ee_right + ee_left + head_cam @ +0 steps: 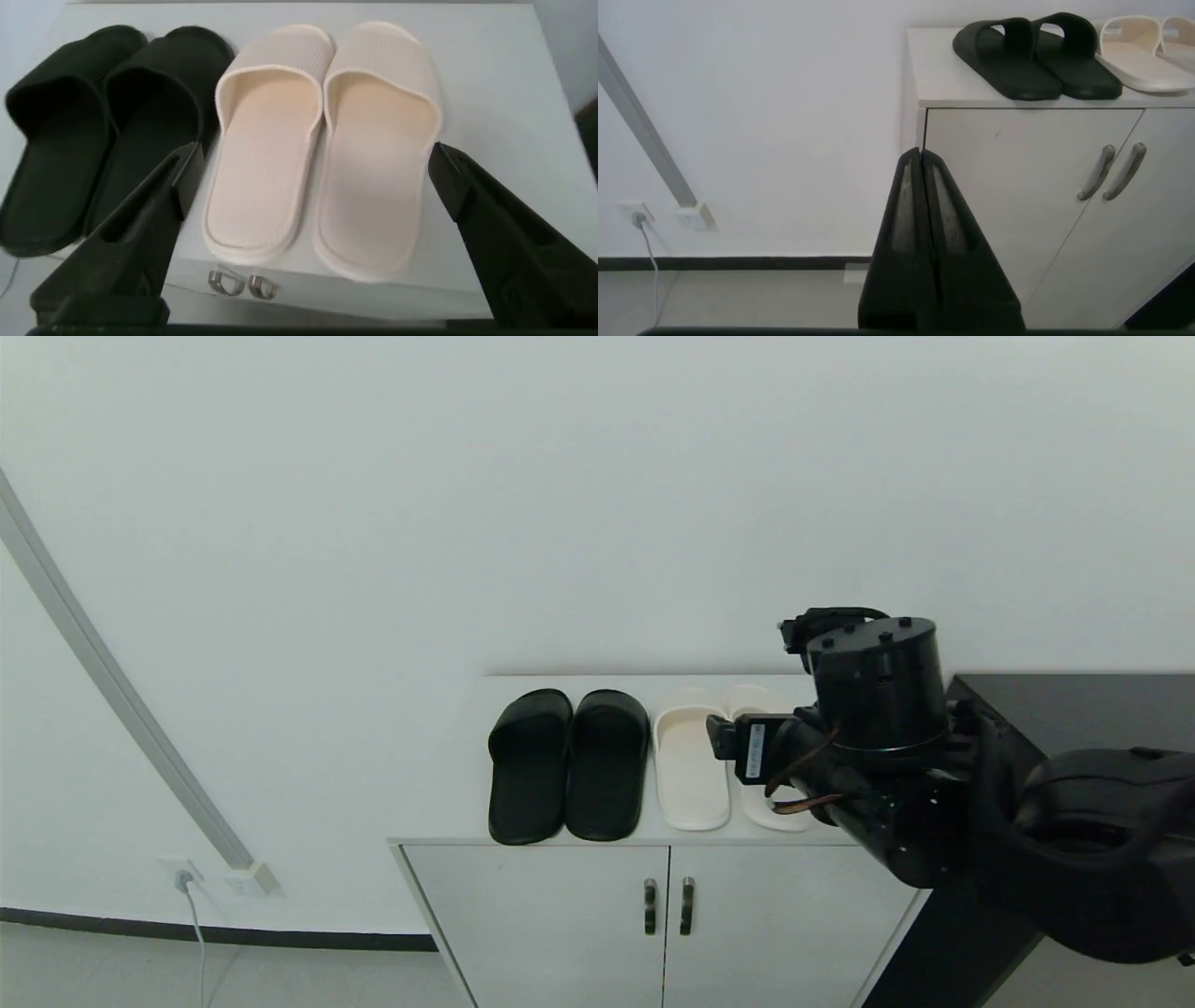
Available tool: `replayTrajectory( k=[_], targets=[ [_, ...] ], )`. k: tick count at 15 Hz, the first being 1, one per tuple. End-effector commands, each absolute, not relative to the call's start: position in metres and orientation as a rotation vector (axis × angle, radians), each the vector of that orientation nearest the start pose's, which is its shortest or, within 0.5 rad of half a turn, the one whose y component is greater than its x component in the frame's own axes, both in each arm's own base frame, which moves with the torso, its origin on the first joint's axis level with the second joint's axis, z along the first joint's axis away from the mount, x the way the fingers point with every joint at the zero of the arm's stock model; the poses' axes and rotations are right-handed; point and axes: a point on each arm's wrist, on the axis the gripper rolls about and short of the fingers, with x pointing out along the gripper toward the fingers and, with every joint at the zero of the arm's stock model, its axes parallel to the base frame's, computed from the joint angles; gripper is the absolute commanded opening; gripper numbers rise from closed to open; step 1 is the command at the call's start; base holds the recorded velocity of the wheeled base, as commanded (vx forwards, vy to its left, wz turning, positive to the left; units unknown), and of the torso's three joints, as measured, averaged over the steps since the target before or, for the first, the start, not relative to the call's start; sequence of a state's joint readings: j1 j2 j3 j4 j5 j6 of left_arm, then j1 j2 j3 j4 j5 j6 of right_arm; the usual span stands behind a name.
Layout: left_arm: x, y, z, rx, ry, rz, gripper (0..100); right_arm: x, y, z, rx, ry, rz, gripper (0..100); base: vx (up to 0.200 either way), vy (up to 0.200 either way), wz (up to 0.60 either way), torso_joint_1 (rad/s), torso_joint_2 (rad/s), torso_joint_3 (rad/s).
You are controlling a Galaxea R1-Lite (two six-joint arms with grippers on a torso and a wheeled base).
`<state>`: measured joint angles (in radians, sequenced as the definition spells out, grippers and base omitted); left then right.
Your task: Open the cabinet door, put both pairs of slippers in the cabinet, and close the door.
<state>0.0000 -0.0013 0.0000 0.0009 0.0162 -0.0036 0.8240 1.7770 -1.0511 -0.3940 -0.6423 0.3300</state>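
Atop the shut cabinet (541, 924), side by side: black slippers (568, 765) and white slippers (691, 775). Over the white pair, right jaws released wide. Facing the cabinet's left corner, left jaws clenched, empty.

On top of the cabinet (446, 807) two pairs of slippers lie side by side, the left pair (569, 770) just beside the right pair (691, 775), heels at its front edge. Two handles (649, 906) sit at the cabinet's front middle; the right gripper (315, 159) hangs over the right pair.
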Motion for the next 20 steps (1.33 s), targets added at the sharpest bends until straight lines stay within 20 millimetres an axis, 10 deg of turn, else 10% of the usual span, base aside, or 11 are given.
replayTrajectory(
  k=[1,20],
  targets=[
    [-0.023,0.000,0.075,-0.005,0.000,0.017,0,0.263,0.252,0.174,0.067,0.306,0.087,100,0.000,0.000,0.00,0.000,0.00,0.000],
    [-0.023,0.000,0.075,-0.005,0.001,0.015,0,0.362,0.270,0.126,0.057,0.249,-0.018,100,0.000,0.000,0.00,0.000,0.00,0.000]
  ],
)
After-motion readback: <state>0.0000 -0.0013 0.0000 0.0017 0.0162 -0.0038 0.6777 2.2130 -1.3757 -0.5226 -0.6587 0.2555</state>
